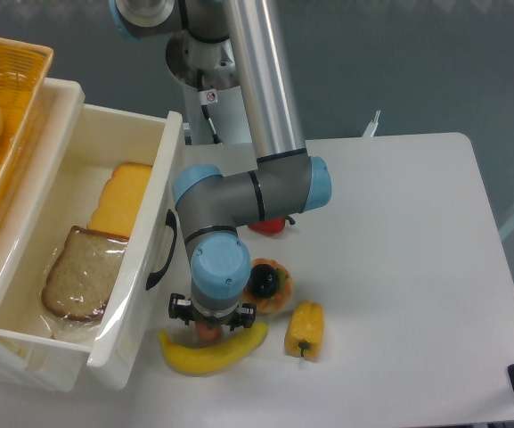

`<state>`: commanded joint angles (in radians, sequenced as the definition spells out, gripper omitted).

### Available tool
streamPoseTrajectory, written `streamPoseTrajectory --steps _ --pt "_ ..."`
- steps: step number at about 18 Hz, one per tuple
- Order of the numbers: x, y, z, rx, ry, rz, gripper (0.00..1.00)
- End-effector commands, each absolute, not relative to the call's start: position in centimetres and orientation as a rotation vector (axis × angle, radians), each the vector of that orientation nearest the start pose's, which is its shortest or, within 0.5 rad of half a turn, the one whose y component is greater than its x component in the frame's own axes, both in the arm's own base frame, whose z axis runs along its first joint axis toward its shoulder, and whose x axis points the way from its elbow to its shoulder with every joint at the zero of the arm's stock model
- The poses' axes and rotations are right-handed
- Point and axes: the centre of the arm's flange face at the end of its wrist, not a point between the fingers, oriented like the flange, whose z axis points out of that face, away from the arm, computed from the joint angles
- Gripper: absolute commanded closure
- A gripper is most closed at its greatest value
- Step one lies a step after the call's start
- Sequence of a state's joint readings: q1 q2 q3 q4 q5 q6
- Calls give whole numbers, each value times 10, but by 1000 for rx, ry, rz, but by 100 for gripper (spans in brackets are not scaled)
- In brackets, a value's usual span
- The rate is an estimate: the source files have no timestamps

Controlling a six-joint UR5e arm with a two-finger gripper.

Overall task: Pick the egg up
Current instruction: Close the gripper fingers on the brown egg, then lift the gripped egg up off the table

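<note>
The gripper (212, 326) is low over the table (399, 267), directly above the egg (207, 331), of which only a small brownish-pink patch shows beneath the wrist. The fingers are wide apart, not clamped on the egg; they show on either side of it.

Risks, as judged:
- The egg is smooth and rounded; an off-centre squeeze could let it slip out.
- The banana (214, 349) touches or nearly touches the egg on the near side, so a finger could catch it and shove both.
- The tart (271, 285) sits just beside the gripper and could be nudged.

Count: one egg, one banana, one yellow pepper (305, 329), one tart, one red item (266, 225) partly hidden behind the arm. In the white drawer (146, 234): one bread slice (80, 275), one cheese slice (120, 200).
</note>
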<state>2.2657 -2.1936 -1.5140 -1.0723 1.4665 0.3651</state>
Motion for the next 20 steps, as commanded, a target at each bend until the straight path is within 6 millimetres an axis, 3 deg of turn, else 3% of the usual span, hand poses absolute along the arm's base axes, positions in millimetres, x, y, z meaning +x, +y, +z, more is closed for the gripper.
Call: streamPoseTrajectory --steps 4,20 --pt "-320 608 192 -3097 -523 -195 29" --pt "-320 608 194 -3099 -494 -190 51"
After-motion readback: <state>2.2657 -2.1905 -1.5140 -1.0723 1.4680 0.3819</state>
